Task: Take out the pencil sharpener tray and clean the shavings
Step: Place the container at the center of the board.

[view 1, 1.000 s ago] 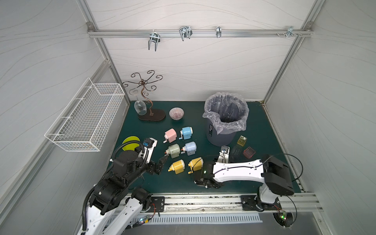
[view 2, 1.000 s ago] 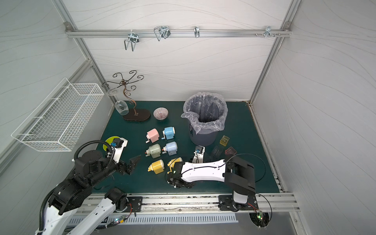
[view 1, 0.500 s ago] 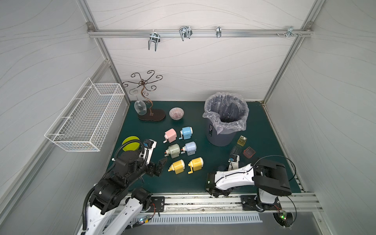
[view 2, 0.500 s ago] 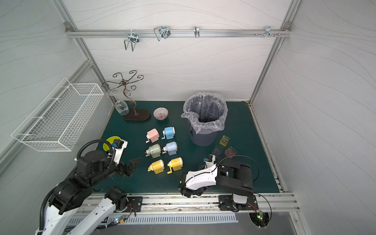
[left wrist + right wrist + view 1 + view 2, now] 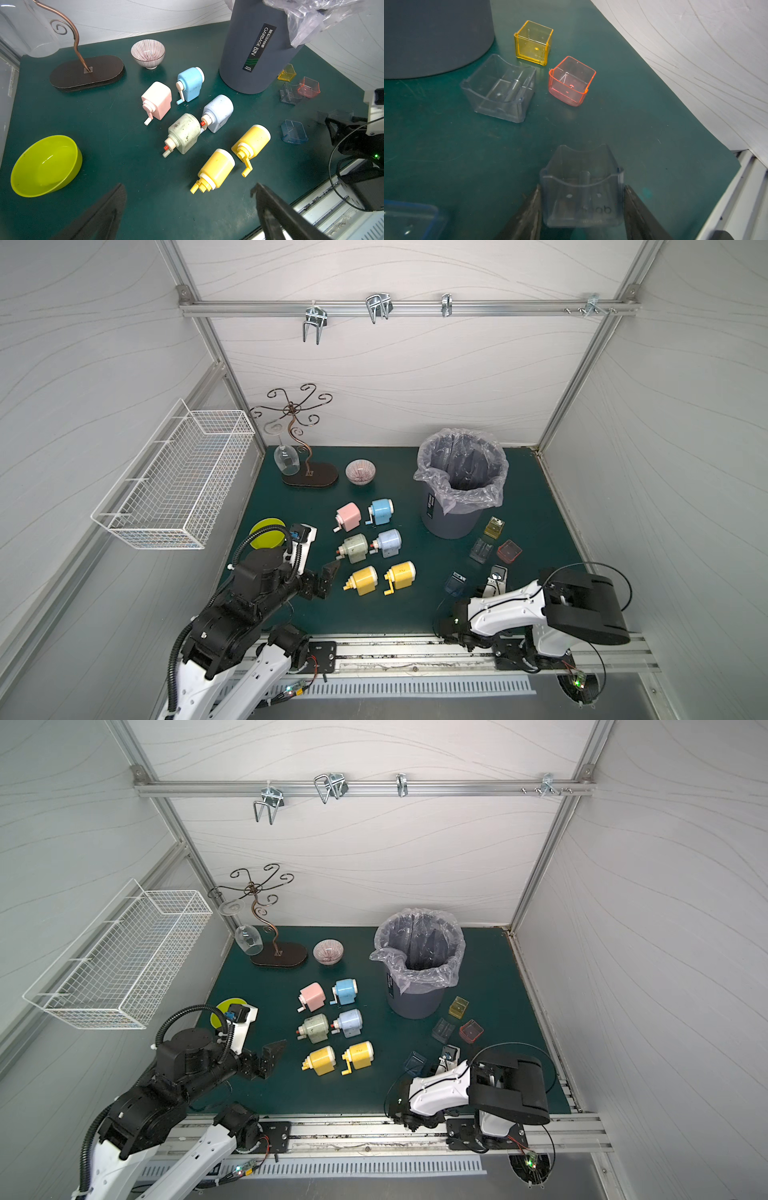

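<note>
The right gripper has pulled back from the yellow sharpener, clamping a clear tray that looks empty; the left gripper hangs wide.

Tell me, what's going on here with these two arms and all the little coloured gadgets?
Two robot arms are working on emptying pencil sharpener trays. The right tool is shut on a clear tray, which looks empty. Near the lined bin, on the green mat, lie a yellow tray, a red tray, a second clear tray and a blue tray. The left tool hangs open, holding nothing, by the six sharpeners.
</note>
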Tool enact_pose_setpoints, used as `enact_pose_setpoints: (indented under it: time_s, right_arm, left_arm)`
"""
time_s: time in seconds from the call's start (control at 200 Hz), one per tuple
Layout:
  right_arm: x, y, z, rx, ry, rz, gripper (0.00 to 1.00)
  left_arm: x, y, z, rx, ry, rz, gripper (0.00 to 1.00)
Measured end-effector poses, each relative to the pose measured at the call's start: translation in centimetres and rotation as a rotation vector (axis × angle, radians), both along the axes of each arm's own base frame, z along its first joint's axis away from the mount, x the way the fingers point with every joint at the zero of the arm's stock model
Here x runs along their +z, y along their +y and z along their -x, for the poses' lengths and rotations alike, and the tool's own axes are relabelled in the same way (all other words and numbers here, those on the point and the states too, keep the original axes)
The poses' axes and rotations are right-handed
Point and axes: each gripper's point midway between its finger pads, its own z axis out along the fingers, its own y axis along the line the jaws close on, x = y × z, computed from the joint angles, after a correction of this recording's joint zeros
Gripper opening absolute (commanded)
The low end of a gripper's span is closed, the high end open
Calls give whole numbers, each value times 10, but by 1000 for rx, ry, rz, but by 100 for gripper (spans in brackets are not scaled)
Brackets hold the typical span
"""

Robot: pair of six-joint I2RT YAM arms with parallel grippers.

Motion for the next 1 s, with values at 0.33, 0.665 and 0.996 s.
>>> enact_pose_setpoints:
  time_s: [0.33,0.665,0.996]
  right_arm:
    - [-44,11,-7,23,-61,-161,0]
    - [-44,12,-13,-3,-86,-199,0]
    - [4,30,-13,-12,-78,-292,56]
  left_arm:
    - [1,1,0,16,2,14,100]
    - [2,4,1,30,-7,17,100]
    - [1,7,-1,32,-22,-20,100]
